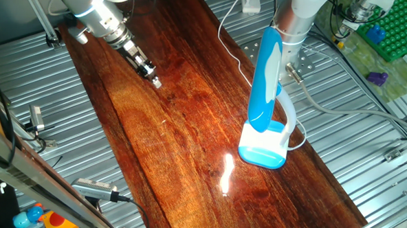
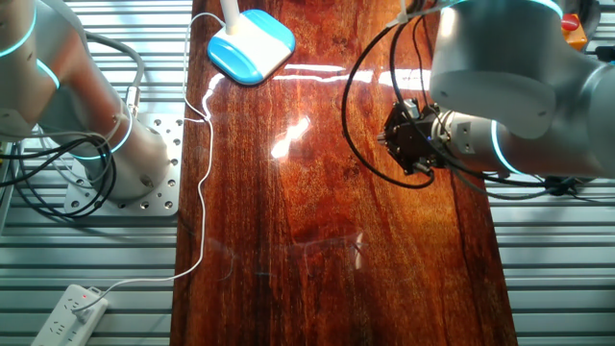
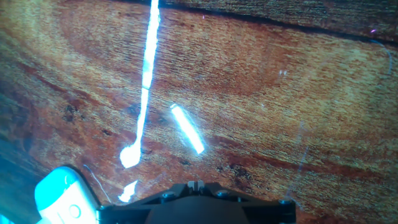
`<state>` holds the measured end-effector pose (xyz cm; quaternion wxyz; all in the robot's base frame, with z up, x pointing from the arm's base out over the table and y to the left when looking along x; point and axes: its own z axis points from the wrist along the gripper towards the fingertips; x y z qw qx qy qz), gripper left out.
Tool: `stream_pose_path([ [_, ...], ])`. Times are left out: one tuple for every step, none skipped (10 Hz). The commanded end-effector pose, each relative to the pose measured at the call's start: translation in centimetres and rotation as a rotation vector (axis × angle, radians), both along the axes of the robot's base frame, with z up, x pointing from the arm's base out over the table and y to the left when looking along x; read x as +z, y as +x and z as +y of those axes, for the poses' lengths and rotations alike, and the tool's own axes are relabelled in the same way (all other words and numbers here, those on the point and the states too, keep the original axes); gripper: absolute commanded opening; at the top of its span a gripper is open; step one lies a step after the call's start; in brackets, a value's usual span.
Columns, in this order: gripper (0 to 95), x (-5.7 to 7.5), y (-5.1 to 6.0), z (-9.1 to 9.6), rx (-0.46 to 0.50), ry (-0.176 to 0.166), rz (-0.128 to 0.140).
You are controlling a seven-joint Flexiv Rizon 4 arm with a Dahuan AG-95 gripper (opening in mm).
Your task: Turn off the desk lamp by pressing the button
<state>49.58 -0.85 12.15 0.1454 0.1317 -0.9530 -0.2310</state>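
Desk lamp (image 1: 265, 123) stands at about 4 o'clock on the wooden table (image 1: 168, 140), button (image 3: 74, 211) on its white base. Gripper (image 1: 154, 82) hovers at 11 o'clock, well apart; finger state cannot be told.

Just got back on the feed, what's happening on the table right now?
The arm's gripper hangs over the bare wooden tabletop, well apart from the small blue-headed desk lamp with the white base. Nothing is held or touched. In the hand view the lamp's base sits at the lower left corner, its tiny round white button not yet pressed.
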Motion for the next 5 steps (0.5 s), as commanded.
stream_pose_path([
  [0.0,-0.5,-0.1,0.2,0.005,0.012,0.01],
  [0.0,-1.1,-0.5,0.7,0.004,0.022,0.01],
  [0.0,-1.3,-1.3,1.4,-0.014,0.032,0.018],
  [0.0,-1.1,-1.9,2.4,-0.033,0.024,0.028],
  [0.0,-0.8,-2.4,3.4,-0.043,0.018,0.032],
])
